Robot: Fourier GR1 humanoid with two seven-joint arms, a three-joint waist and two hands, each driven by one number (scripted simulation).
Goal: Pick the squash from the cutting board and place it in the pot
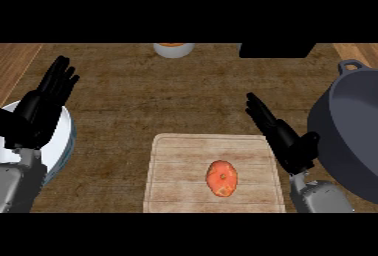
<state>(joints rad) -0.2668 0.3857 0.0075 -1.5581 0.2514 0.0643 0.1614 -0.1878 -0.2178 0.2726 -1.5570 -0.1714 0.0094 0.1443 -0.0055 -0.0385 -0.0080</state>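
Note:
An orange squash (pixel 221 178) lies on the pale wooden cutting board (pixel 177 160) at the front middle of the counter. My right hand (pixel 286 140) stands open with straight fingers over the board's right edge, a short way right of the squash and not touching it. The dark grey pot (pixel 332 125) sits at the right edge, just beyond that hand. My left hand (pixel 40 107) is open with fingers up at the far left, resting above a white plate.
A white plate (pixel 65 137) lies at the left edge under my left arm. A white bowl (pixel 174 49) with something orange in it stands at the back middle. A black object (pixel 275 49) sits at the back right.

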